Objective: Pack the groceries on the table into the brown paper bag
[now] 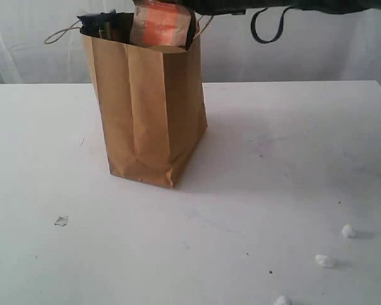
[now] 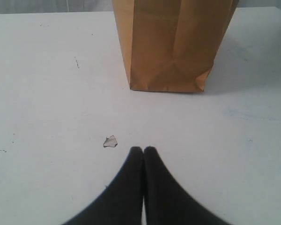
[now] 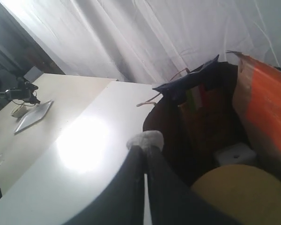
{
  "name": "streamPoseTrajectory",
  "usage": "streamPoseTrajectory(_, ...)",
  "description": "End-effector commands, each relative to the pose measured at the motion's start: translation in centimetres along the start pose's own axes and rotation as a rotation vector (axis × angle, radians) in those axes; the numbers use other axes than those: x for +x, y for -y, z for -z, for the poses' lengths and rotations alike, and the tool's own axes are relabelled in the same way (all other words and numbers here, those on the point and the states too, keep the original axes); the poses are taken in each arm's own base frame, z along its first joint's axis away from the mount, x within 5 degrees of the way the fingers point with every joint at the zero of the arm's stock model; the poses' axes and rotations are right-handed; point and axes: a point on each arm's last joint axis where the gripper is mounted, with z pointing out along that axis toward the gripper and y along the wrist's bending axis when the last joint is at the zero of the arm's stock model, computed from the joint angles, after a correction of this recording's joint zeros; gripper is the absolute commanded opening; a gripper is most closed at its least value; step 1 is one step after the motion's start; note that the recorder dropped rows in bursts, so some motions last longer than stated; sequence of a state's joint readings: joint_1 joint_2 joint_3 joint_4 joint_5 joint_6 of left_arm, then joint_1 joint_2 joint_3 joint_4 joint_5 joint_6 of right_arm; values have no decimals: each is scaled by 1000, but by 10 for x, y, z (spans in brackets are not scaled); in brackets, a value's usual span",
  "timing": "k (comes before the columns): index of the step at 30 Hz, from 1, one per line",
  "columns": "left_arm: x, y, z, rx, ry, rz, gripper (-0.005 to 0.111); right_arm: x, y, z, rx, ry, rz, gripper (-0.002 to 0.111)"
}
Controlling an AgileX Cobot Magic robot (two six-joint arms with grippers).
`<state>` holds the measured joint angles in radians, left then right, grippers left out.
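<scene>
The brown paper bag (image 1: 149, 114) stands upright on the white table (image 1: 273, 165). The brown pouch with orange label (image 1: 160, 24) and the blue end of the spaghetti packet (image 1: 96, 19) stick out of its top. Looking into the bag, I see the pouch (image 3: 264, 108), the spaghetti packet (image 3: 192, 82), a white bottle cap (image 3: 234, 153) and the jar's tan lid (image 3: 239, 187). My right gripper (image 3: 145, 148) hangs over the bag's rim, shut on a small white crumb (image 3: 146, 139). My left gripper (image 2: 143, 150) is shut and holds nothing, high over the table in front of the bag (image 2: 173, 42).
Three white crumbs (image 1: 348, 230) (image 1: 325, 260) (image 1: 281, 300) lie at the front right of the table. A small grey scrap (image 1: 61, 221) lies at the front left, well below my left fingertips (image 2: 110, 141). The right arm and a cable loop (image 1: 267, 28) hang above the bag.
</scene>
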<state>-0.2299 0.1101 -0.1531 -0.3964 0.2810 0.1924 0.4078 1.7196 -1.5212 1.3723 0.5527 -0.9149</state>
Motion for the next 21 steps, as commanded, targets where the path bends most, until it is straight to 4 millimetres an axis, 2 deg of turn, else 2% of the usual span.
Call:
streamPoseTrajectory(1, 1, 1, 0, 9, -2, 9, 0, 0, 6, -13, -17, 0, 93, 0)
streamPoseTrajectory(4, 1, 1, 0, 9, -2, 9, 0, 3, 10, -16, -9, -6, 119, 4)
streamPoseTrajectory(12, 1, 1, 0, 9, -2, 9, 0, 4, 15, -19, 21, -7, 138, 24)
streamPoseTrajectory(17, 1, 1, 0, 9, -2, 9, 0, 3, 14, -16, 22, -7, 151, 25)
streamPoseTrajectory(19, 1, 1, 0, 9, -2, 9, 0, -1, 12, -11, 49, -9, 213, 24)
streamPoseTrajectory(21, 1, 1, 0, 9, -2, 9, 0, -10, 3, 3, 100, -7, 349, 24)
